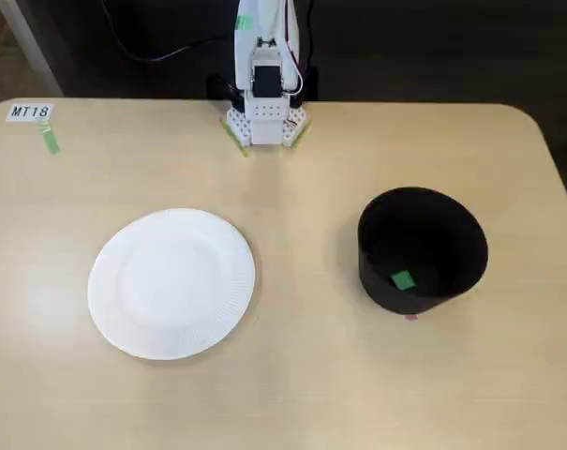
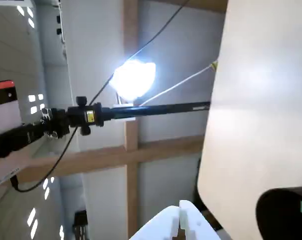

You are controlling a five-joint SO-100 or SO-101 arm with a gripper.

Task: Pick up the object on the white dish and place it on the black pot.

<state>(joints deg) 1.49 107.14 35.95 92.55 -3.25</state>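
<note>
We find the green cube (image 1: 402,279) lying on the floor of the black pot (image 1: 461,246), right of the bare white plate (image 1: 171,282) in the fixed view. The arm (image 1: 265,70) stands folded at the table's (image 1: 302,375) far edge. In the wrist view the gripper (image 2: 180,220) fingers appear closed together, holding nothing.

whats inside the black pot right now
In the fixed view, a small green cube lies on the floor of the black pot, toward its near wall. Nothing else shows inside; the near wall hides the strip of floor right behind it.
</note>
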